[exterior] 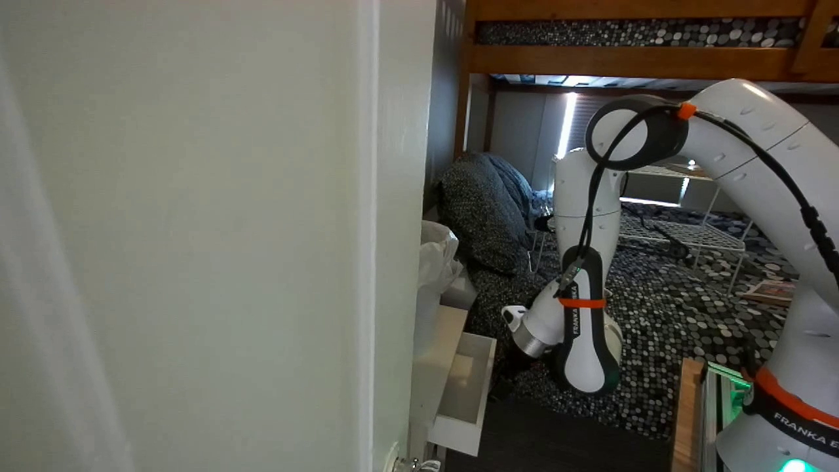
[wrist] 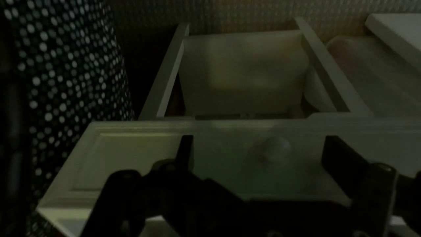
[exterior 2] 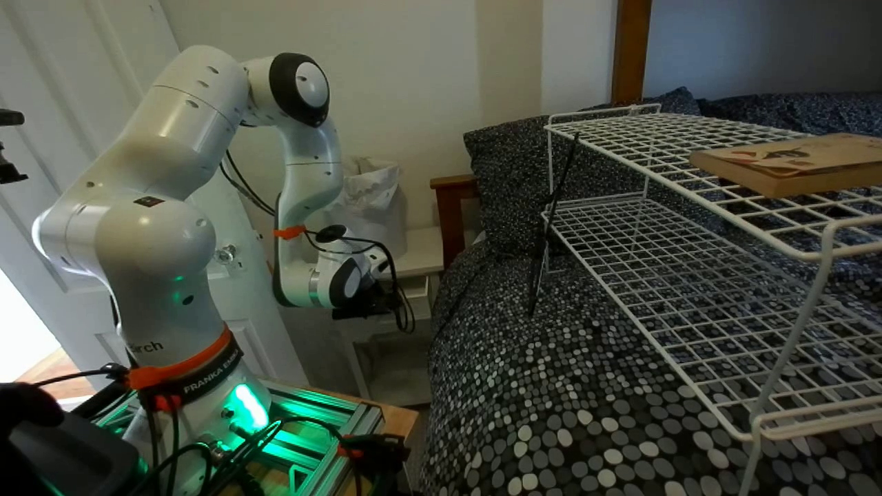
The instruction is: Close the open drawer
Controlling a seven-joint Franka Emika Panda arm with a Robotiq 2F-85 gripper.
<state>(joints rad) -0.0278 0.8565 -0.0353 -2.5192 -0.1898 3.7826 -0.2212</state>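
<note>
Facing drawer [wrist: 236,131], claw [wrist: 258,148] spread wide

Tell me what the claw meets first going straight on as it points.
For the claw, likely the front of the open drawer; its knob shows between the spread fingers in the wrist view, though depth is unclear.

Claw [wrist: 258,141] before drawer [wrist: 227,156], cabinet [exterior 2: 422,253] beside bed [exterior 2: 544,393], wire rack [exterior 2: 795,320] on bed, book [exterior 2: 792,164] on rack

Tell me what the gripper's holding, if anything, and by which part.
Nothing held. In the wrist view, the Robotiq gripper is open, jaws apart, with the round knob on the drawer front showing between them, unclamped.
</note>
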